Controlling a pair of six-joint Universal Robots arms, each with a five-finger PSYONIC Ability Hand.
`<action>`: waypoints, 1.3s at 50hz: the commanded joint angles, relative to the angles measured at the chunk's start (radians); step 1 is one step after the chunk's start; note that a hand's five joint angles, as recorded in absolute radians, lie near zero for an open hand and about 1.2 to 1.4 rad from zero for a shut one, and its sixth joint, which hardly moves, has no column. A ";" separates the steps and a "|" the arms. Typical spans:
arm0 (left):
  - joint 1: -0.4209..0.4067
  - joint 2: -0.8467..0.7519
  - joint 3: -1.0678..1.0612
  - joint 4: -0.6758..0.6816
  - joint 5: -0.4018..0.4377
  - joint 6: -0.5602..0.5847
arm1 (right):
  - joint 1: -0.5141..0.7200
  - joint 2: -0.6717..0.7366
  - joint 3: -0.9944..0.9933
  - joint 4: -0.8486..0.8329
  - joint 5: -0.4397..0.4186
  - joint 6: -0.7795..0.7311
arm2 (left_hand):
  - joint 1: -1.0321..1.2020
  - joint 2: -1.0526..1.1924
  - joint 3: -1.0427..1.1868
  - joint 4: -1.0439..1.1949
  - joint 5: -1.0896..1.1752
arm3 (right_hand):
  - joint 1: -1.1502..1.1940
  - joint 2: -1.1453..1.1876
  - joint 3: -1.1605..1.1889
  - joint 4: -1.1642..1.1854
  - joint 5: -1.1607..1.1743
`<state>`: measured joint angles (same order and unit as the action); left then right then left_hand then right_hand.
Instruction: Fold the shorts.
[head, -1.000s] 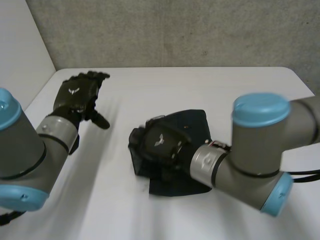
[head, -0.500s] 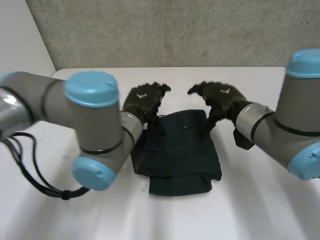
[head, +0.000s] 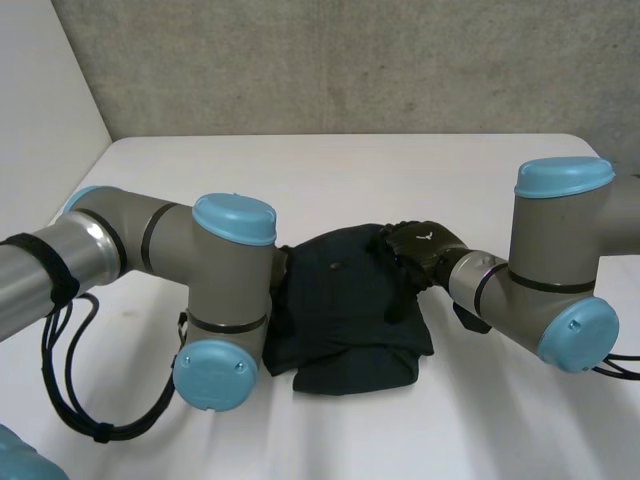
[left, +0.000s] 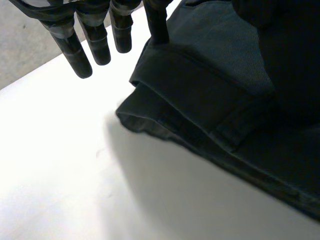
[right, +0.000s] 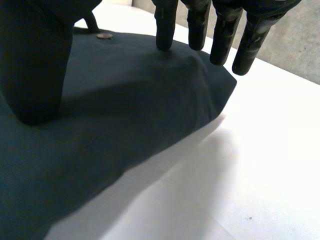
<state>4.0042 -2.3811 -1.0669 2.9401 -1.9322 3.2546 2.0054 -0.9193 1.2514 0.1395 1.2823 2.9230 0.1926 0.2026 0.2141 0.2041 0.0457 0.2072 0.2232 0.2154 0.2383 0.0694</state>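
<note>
The dark navy shorts (head: 340, 315) lie folded into a compact bundle at the middle of the white table (head: 300, 170). My right hand (head: 422, 245) rests on the bundle's far right edge. In the right wrist view its straight fingers (right: 165, 25) touch the cloth (right: 125, 110) near a small metal button (right: 104, 36), and the thumb (right: 35, 70) presses down beside them. In the left wrist view my left hand (left: 100, 45) hangs open over the shorts' left edge (left: 200, 95), one fingertip (left: 157, 27) touching the folded hem. Neither hand holds cloth.
My left arm (head: 215, 290) crosses low in front of the shorts' left side and hides that edge in the head view. A grey wall (head: 350, 60) runs behind the table's far edge. Bare table (left: 75, 165) lies beyond the left fingertips.
Both hands have dropped from above the far end of the shorts onto the bundle's sides. Both arms have swung lower, nearer the table.
</note>
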 joint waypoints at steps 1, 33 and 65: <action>0.001 0.033 -0.080 -0.004 -0.013 0.019 | 0.001 0.043 -0.009 0.000 0.008 -0.035 | -0.017 -0.027 -0.039 -0.029 -0.045 | -0.033 -0.049 -0.041 -0.064 -0.069; 0.263 0.666 -0.044 -0.208 0.265 -0.118 | -0.092 -0.483 -0.047 0.023 0.292 0.010 | 0.021 0.011 -0.001 0.009 -0.007 | -0.033 -0.049 -0.041 -0.064 -0.069; 0.334 0.701 -0.053 -0.378 0.302 -0.121 | -0.123 -0.556 -0.015 0.126 0.287 0.059 | -0.018 -0.028 -0.040 -0.030 -0.046 | -0.033 -0.049 -0.041 -0.064 -0.069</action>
<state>4.3378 -1.6827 -1.1097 2.5551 -1.6309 3.1302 1.8819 -1.4583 1.2289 0.2634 1.5715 2.9853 0.1610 0.2026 0.2140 0.2042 0.0456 0.1610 0.2165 0.2153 0.2382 0.0694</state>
